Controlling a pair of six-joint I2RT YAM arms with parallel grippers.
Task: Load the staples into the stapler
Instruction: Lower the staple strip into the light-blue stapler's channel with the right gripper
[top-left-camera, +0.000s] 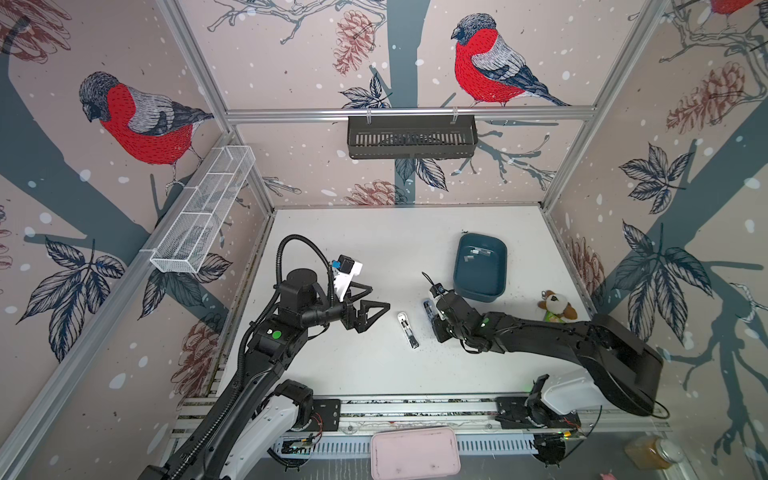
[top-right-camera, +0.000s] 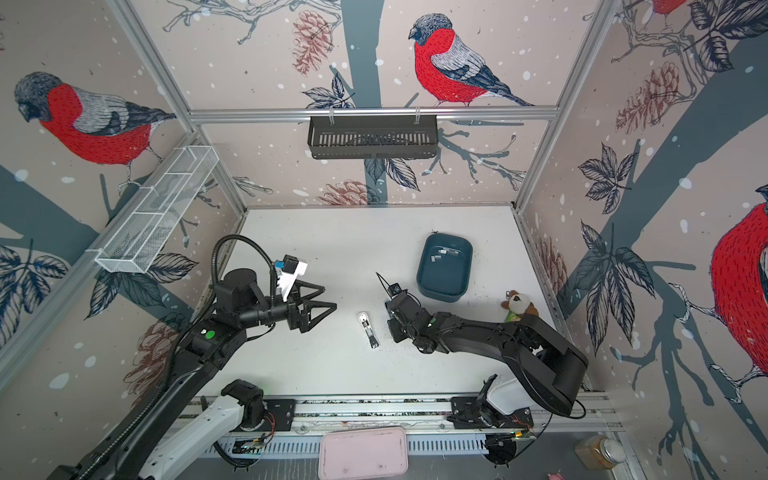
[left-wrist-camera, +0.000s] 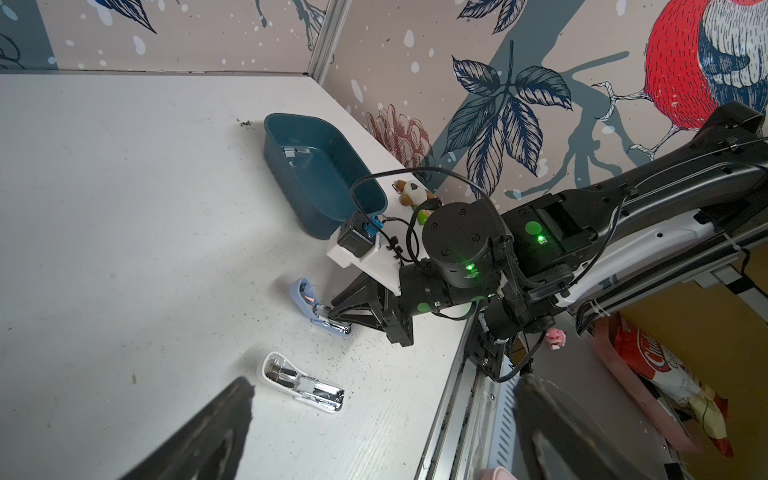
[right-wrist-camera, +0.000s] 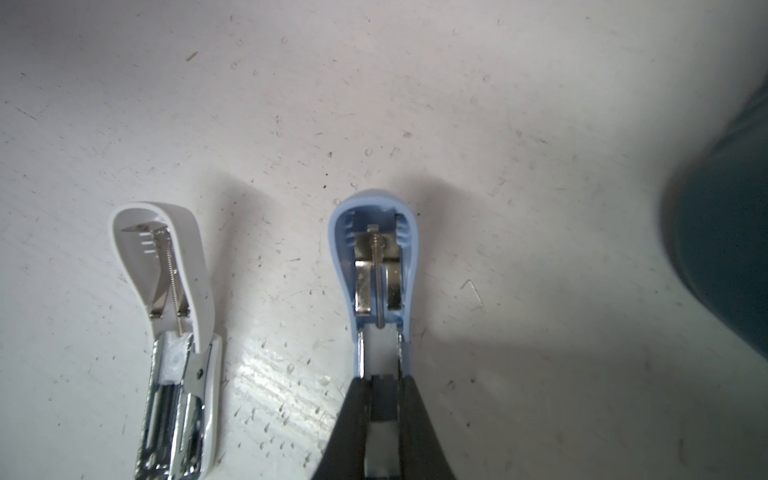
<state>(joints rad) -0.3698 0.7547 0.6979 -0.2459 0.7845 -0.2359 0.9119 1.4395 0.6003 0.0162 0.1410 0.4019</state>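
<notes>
While our left end effector (top-left-camera: 380, 296) hangs spread apart, our right end effector (right-wrist-camera: 384, 386) clamps the opened blue stapler (right-wrist-camera: 376, 266).

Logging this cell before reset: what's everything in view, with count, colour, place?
blue stapler: 1, light blue, table centre, lid open
white stapler: 1, white, left of it, lid open
tray: 1, teal, behind blue stapler
staples: few, silver, inside tray
plush toy: 1, brown-white, table's right edge
black basket: 1, black, back rail
wire basket: 1, white, left wall
pink box: 1, pink, front
left gripper: 1, black, open
right gripper: 1, black, shut on blue stapler
</notes>
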